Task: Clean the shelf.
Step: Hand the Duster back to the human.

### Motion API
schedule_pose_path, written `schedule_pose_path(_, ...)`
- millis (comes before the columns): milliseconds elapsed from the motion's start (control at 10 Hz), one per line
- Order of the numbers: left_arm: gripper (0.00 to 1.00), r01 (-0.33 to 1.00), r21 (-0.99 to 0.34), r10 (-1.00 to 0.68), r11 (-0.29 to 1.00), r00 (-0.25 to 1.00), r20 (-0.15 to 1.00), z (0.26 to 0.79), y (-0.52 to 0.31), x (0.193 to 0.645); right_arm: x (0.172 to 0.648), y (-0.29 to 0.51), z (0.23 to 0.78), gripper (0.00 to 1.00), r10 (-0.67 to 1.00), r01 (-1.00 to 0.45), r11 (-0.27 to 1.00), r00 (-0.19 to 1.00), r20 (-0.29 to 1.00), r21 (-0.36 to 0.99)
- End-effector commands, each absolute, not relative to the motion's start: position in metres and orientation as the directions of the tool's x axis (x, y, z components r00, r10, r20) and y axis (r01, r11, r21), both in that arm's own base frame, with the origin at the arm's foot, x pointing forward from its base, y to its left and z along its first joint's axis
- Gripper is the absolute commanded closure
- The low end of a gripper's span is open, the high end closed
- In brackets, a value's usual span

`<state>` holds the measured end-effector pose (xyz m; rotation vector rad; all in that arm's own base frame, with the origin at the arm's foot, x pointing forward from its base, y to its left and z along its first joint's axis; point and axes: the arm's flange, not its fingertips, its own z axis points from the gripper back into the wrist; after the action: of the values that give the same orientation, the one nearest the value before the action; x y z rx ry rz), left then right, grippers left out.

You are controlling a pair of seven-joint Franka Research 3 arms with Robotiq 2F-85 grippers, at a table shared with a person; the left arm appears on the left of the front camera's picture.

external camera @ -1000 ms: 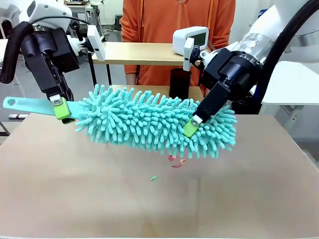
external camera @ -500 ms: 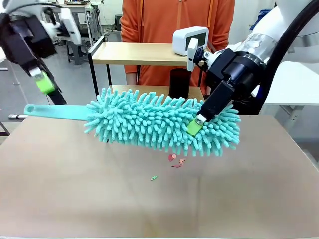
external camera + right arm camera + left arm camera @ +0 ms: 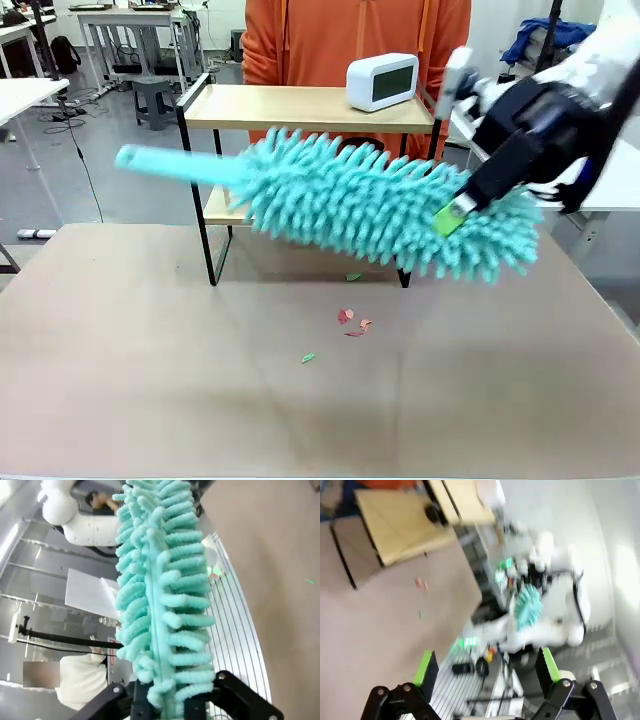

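Observation:
The shelf (image 3: pixel 300 108), two light wooden boards in a black frame, stands at the table's far side before a person in orange. My right gripper (image 3: pixel 455 215) is shut on the fluffy end of a teal duster (image 3: pixel 360 205). The duster hangs tilted in front of the shelf, its handle (image 3: pixel 170 162) pointing up-left. In the right wrist view the duster (image 3: pixel 160 590) rises from between the closed right gripper (image 3: pixel 167 700). My left gripper (image 3: pixel 487 667) is open and holds nothing, high above the table, with the shelf (image 3: pixel 400 525) far off.
A white clock (image 3: pixel 383 80) sits on the top board. Small red and green scraps (image 3: pixel 350 320) lie on the brown table (image 3: pixel 150 380) in front of the shelf. The lower board is mostly hidden behind the duster.
My left gripper let go of the duster handle and drew up and away to the left. The right gripper raised the duster and carried it right.

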<state>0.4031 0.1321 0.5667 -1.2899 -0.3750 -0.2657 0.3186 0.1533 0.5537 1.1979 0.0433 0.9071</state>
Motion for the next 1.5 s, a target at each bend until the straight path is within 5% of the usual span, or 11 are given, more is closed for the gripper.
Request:
schedule_pose_path(0, 0.00, 0.355, -0.909, 0.470, 0.218, 0.778, 0.417, 0.552, 0.098, 0.413, 0.289, 0.089, 0.583, 1.00, 0.414, -0.653, 0.046, 0.701, 0.580, 0.756)
schedule_pose_path(300, 0.00, 0.363, -0.907, 0.531, 0.215, 0.736, 0.420, 0.531, 0.080, 0.426, 0.250, -0.017, 0.599, 1.00, -0.006, -0.654, 0.097, 0.754, 0.657, 0.751)
schedule_pose_path(400, 0.00, 0.354, -0.911, 0.435, 0.212, 0.800, 0.413, 0.529, 0.073, 0.429, 0.241, -0.051, 0.589, 1.00, -0.143, -0.615, 0.100, 0.769, 0.623, 0.782)
schedule_pose_path(600, 0.00, 0.294, -0.937, 0.542, 0.190, 0.764, 0.350, 0.527, 0.104, 0.427, 0.239, -0.097, 0.553, 1.00, -0.337, -0.435, 0.162, 0.819, 0.464, 0.886)
schedule_pose_path(1000, 0.00, 0.294, -0.937, 0.542, 0.190, 0.764, 0.350, 0.527, 0.104, 0.427, 0.279, -0.140, 0.452, 1.00, -0.501, -0.099, 0.097, 0.855, 0.135, 0.990)
schedule_pose_path(1400, 0.00, 0.294, -0.937, 0.542, 0.190, 0.764, 0.350, 0.527, 0.104, 0.427, 0.313, -0.145, 0.386, 1.00, -0.543, 0.070, 0.101, 0.840, -0.004, 0.992)
